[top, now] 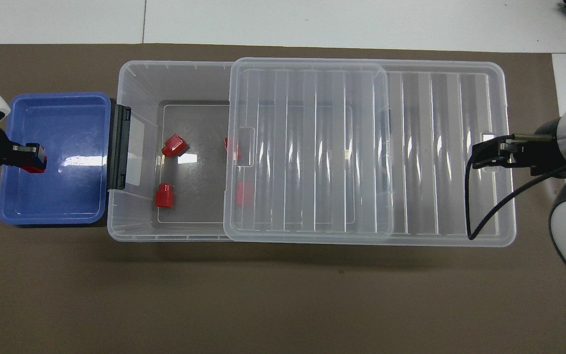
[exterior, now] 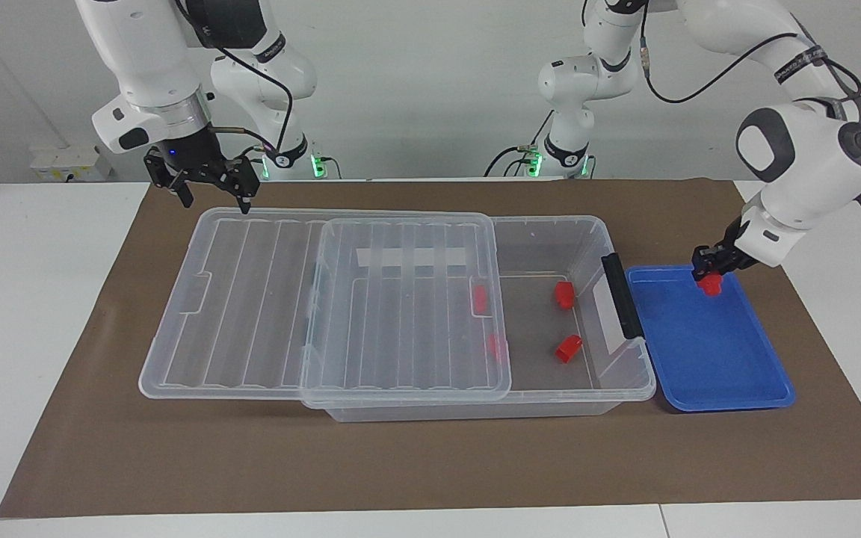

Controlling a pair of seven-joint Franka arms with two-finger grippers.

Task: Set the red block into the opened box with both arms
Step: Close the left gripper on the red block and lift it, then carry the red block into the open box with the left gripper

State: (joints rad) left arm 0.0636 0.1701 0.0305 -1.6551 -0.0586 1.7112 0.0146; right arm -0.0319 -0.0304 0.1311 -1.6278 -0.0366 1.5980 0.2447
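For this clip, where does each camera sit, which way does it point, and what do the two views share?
Facing view: high across the table, looking at both arms' bases; left gripper holds a red block over the blue tray.
Overhead view: above the robots' end, looking steeply down; only wrists and grippers show, the right gripper over the lid.
Shared: the box, tray, lid, blocks, both grippers, half a turn apart.

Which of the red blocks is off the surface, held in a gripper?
The red block clamped in the left gripper, raised over the blue tray; the others lie inside the box.
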